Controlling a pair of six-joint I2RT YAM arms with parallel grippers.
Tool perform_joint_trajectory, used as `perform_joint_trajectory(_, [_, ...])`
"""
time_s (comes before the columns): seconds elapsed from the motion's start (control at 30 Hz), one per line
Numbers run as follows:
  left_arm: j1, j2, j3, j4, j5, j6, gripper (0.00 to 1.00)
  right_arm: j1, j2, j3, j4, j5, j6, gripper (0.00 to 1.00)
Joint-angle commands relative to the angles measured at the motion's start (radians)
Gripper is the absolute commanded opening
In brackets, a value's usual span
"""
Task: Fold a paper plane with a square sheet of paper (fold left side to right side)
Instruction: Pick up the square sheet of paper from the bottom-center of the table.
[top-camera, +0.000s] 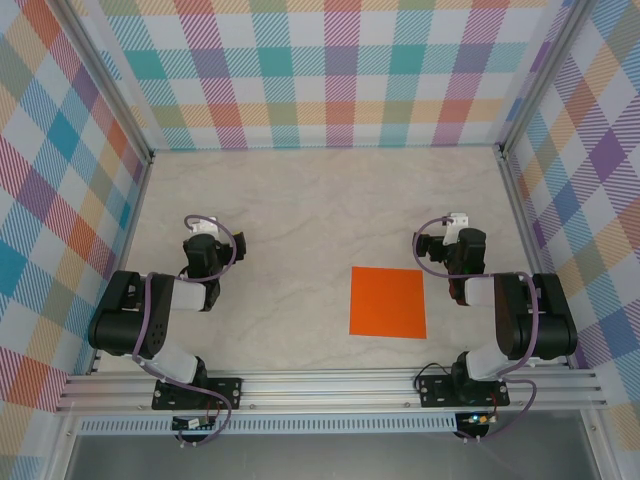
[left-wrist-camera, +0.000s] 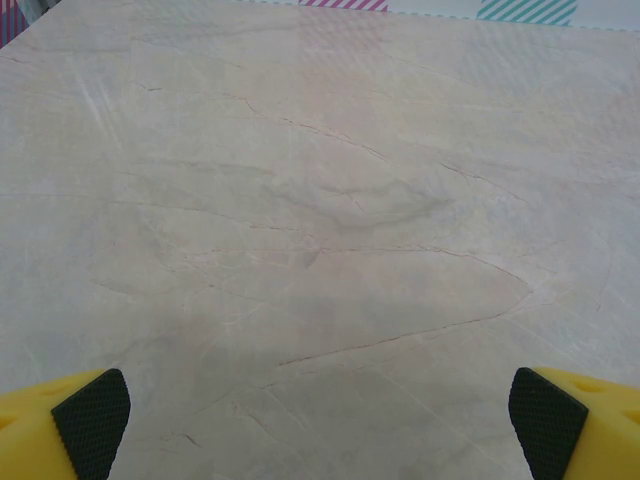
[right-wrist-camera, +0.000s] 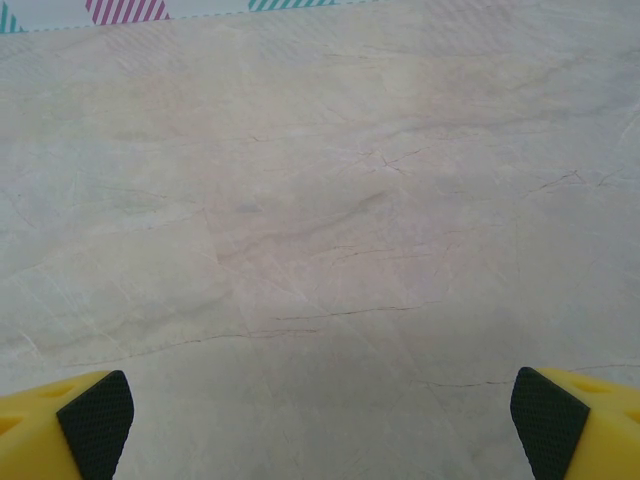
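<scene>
From above, the square sheet of paper (top-camera: 388, 302) lies flat and unfolded on the table (top-camera: 300, 200), orange side up, at about 4 o'clock from the left gripper (top-camera: 207, 228) and 7 o'clock from the right gripper (top-camera: 455, 222), close to the right arm (top-camera: 515, 320) and touching neither gripper. At the left wrist, the yellow fingers (left-wrist-camera: 40, 425) with black pads (left-wrist-camera: 92, 420) sit at 7 and 5 o'clock, spread wide over bare table. At the right wrist, the fingers (right-wrist-camera: 35, 430) stand just as wide at 7 and 5 o'clock, holding nothing
</scene>
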Motion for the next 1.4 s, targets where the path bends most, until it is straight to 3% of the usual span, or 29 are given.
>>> perform_joint_trajectory(0.0, [0.011,-0.001,0.012,0.001,0.019,0.014,1.0,-0.01,0.004,0.021,0.03,-0.033,0.008,1.0])
perform_joint_trajectory(0.23, [0.011,-0.009,0.012,0.0,0.008,0.012,1.0,-0.012,0.004,0.02,0.03,-0.035,0.007,1.0])
perform_joint_trajectory(0.43, [0.01,-0.207,0.064,-0.281,-0.05,-0.039,1.0,-0.012,-0.023,0.028,-0.004,0.02,0.03,1.0])
perform_joint_trajectory(0.6, [0.01,-0.408,0.196,-0.666,0.076,-0.259,1.0,-0.012,-0.218,0.129,-0.399,0.016,0.071,1.0])
perform_joint_trajectory(0.73, [-0.014,-0.444,0.277,-0.842,0.336,-0.415,1.0,-0.011,-0.384,0.269,-0.854,0.024,0.168,1.0])
perform_joint_trajectory(0.9, [-0.165,-0.388,0.406,-1.065,0.586,-0.471,1.0,-0.008,-0.498,0.433,-1.327,-0.011,0.286,1.0])
perform_joint_trajectory(1.03, [-0.382,-0.307,0.506,-1.191,0.68,-0.487,1.0,-0.006,-0.508,0.504,-1.583,-0.045,0.348,1.0])
perform_joint_trajectory(1.17, [-0.558,-0.217,0.54,-1.127,0.741,-0.551,1.0,-0.002,-0.545,0.458,-1.661,-0.093,0.366,1.0])
perform_joint_trajectory(1.37, [-0.682,-0.092,0.535,-0.925,0.755,-0.653,1.0,0.01,-0.556,0.375,-1.653,-0.127,0.422,1.0])
